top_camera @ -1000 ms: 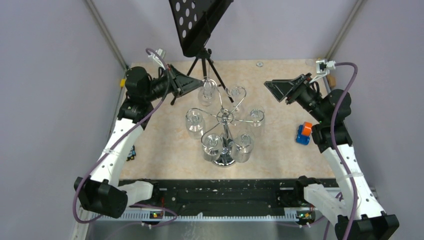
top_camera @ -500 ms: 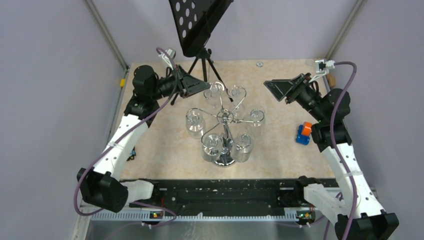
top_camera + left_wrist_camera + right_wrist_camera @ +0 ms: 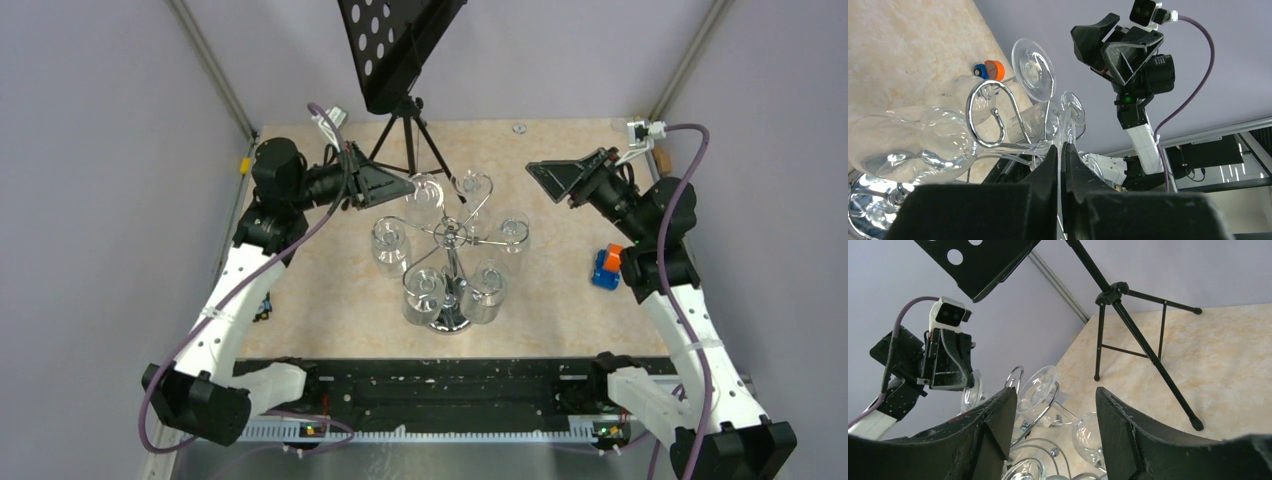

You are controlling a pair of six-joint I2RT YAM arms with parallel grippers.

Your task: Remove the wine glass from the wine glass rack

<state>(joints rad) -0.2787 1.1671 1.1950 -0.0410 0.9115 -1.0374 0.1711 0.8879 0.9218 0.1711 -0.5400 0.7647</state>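
We've got the left gripper (image 3: 1061, 151) clamped on the wine glass (image 3: 424, 196) foot, and it's just slid nearer, beside the back-left arm of the rack (image 3: 447, 320). Free yet? We can't tell. The right gripper (image 3: 1054, 395) hangs open.

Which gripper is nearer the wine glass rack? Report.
Left. The left gripper is at the wine glass rack's far-left arm, shut on a wine glass; the right gripper stands open, apart, to its right.

Bright, even light, v. faint shadows — glare on wine glass rack (image 3: 447, 320).
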